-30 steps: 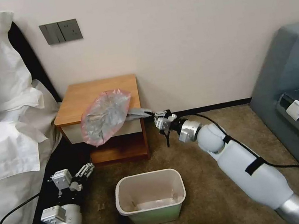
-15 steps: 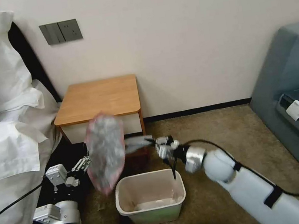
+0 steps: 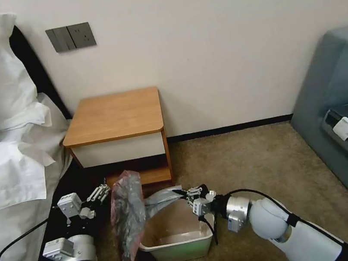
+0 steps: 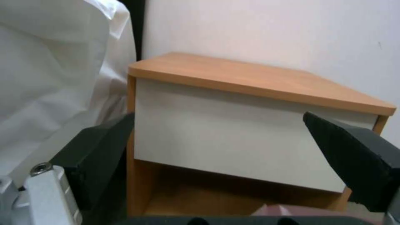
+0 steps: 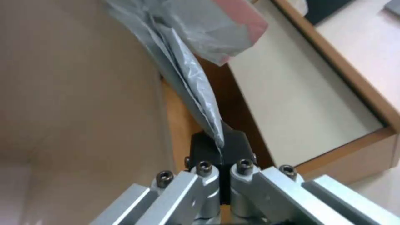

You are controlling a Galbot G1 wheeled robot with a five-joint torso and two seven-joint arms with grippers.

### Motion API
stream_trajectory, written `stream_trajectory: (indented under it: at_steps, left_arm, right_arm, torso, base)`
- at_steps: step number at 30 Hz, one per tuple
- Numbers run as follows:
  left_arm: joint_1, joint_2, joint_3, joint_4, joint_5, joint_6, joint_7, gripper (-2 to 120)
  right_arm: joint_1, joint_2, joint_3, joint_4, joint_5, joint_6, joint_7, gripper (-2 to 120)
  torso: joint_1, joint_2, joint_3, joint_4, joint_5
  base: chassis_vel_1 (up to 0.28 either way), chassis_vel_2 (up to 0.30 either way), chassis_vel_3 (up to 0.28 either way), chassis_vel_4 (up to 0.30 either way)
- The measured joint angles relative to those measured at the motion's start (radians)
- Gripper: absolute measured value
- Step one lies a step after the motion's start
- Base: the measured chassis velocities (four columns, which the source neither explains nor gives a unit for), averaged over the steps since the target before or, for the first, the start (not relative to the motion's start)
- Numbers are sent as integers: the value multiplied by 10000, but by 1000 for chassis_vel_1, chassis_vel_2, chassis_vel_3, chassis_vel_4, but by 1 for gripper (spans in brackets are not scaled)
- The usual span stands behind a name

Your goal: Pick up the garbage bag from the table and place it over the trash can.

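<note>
The silvery-grey garbage bag (image 3: pixel 129 213) with pink edges hangs from my right gripper, draped down the left side of the cream trash can (image 3: pixel 179 241). Its stretched tail runs across the can's back rim to my right gripper (image 3: pixel 182 192), which is shut on it above the can's far right corner. In the right wrist view the black pads (image 5: pixel 237 140) pinch the bag's thin end (image 5: pixel 196 84). My left gripper (image 3: pixel 101 193) stands open on the floor side, just left of the hanging bag. The wooden table (image 3: pixel 113 115) has a bare top, and the left wrist view shows its white drawer front (image 4: pixel 233 137).
A bed with white pillows and sheets (image 3: pixel 1 143) fills the left. A grey-blue sofa (image 3: pixel 344 100) stands at the right. Brown carpet (image 3: pixel 253 162) lies open between the table, the can and the sofa. A wall with a switch plate (image 3: pixel 70 37) is behind.
My right gripper has pulled the bag off the table top and down toward me, to the can's back rim. The bag now hangs beside the can. The left arm has barely moved.
</note>
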Motion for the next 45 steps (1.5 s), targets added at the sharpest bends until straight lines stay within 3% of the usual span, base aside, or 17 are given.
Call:
stream_trajectory:
  at_steps: [14, 15, 16, 19, 21, 23, 25, 26, 35, 38, 42, 45]
  left_arm:
    - [-155, 45, 226, 485, 362, -1, 0, 100]
    - [-200, 82, 233, 548, 383, -1, 0, 100]
    - [-200, 82, 233, 548, 383, -1, 0, 100]
    - [-284, 179, 248, 628, 384, 38, 2, 100]
    - [-293, 186, 251, 642, 384, 42, 3, 100]
    - [-339, 189, 286, 728, 387, 56, 5, 100]
    - [-354, 186, 306, 758, 392, 58, 6, 100]
    - [-377, 184, 336, 795, 396, 63, 10, 100]
    - [-485, 243, 372, 867, 378, 177, 17, 100]
    - [-339, 393, 377, 678, 197, 476, -108, 100]
    - [-105, 576, 351, 337, -163, 944, -233, 100]
    - [233, 885, 290, -277, -698, 1715, -429, 100]
  right_arm:
    - [-428, -244, -49, 158, 420, -22, 11, 2]
    - [-453, -249, -70, 159, 464, -31, -18, 10]
    - [-453, -249, -70, 159, 464, -31, -18, 10]
    - [-561, -313, -94, 175, 527, -41, -99, 25]
    - [-576, -320, -90, 174, 530, -41, -106, 27]
    - [-695, -410, -8, 189, 559, -29, -138, 38]
    - [-747, -451, 47, 217, 576, -19, -152, 41]
    - [-833, -530, 140, 280, 619, -2, -181, 50]
    - [-1323, -1152, 886, 895, 1046, 53, -321, 78]
    - [-1783, -1556, 1485, 1305, 1407, 149, -342, 93]
    - [-2040, -1720, 1927, 1530, 1778, 213, -342, 99]
    - [-2281, -1709, 2695, 1852, 2380, 254, -378, 100]
  torso:
    - [-1, 0, 0, 0, 0]
    - [0, 0, 0, 1, 0]
    - [0, 0, 0, 1, 0]
    - [0, 0, 1, 1, 0]
    - [0, 0, 1, 0, 0]
    - [0, 0, 1, 0, 0]
    - [0, 1, 0, 0, 0]
    - [0, 0, 1, 0, 0]
    - [1, 0, 1, 0, 1]
    - [0, 0, 1, -2, 0]
    - [0, 0, 1, 0, -1]
    - [1, 0, 0, 0, 0]
  base:
    - [0, 0, 0, 0]
    - [0, 0, 0, 0]
    - [0, 0, 0, 0]
    - [0, 0, 0, 0]
    - [0, 0, 0, 0]
    - [0, 0, 0, 0]
    - [0, 0, 0, 0]
    - [0, 0, 0, 0]
    - [0, 0, 0, 0]
    - [0, 0, 0, 0]
    - [0, 0, 0, 0]
    - [0, 0, 0, 0]
